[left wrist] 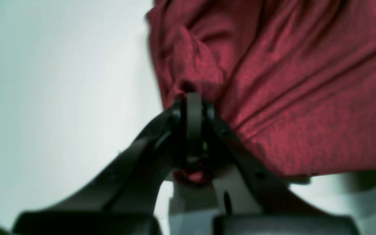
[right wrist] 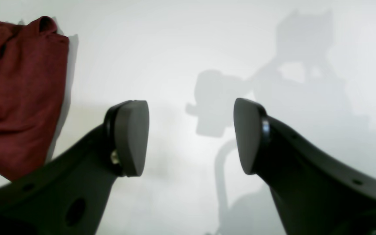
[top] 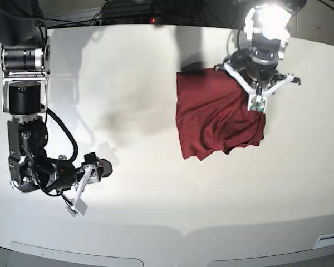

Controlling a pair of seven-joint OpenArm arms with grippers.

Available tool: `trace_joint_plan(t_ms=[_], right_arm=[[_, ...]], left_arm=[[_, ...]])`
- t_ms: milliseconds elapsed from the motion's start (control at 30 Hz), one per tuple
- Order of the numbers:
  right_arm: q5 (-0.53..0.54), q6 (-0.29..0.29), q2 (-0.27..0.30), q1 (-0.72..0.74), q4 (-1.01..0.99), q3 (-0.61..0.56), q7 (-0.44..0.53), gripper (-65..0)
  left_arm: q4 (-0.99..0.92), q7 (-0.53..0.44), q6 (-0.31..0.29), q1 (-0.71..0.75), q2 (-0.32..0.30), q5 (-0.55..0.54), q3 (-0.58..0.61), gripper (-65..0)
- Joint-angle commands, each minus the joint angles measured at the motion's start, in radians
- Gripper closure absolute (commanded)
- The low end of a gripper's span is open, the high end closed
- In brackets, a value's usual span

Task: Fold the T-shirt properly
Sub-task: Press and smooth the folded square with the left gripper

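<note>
Though no writing can be read anywhere, the right gripper [right wrist: 191,137] at the table's [top: 156,222] near left side has its jaws spread wide, holding nothing and well apart from the shirt [top: 217,114]. Farther back on the right, the left gripper [left wrist: 193,104] has its jaws pinched together on a bunched fold at the shirt's far right edge. That shirt lies crumpled in a rough square, its long axis unclear, creases fanning from the pinch.
</note>
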Motion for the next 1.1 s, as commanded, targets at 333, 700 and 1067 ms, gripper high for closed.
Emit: trace_joint_plan(t_ms=[333, 700, 1067], right_arm=[[0.013, 0.008, 0.011, 0.034, 0.015, 0.007, 0.029, -40.3], [0.013, 0.008, 0.010, 0.034, 0.015, 0.007, 0.029, -40.3], [0.013, 0.008, 0.006, 0.034, 0.015, 0.007, 0.029, -40.3]], left_arm=[[0.057, -0.063, 0.132, 0.160, 0.023, 0.057, -0.002, 0.0], [0.066, -0.063, 0.175, 0.156, 0.058, 0.200, -0.003, -23.5], [0.067, -0.062, 0.079, 0.018, 0.058, 0.050, -0.004, -24.8]])
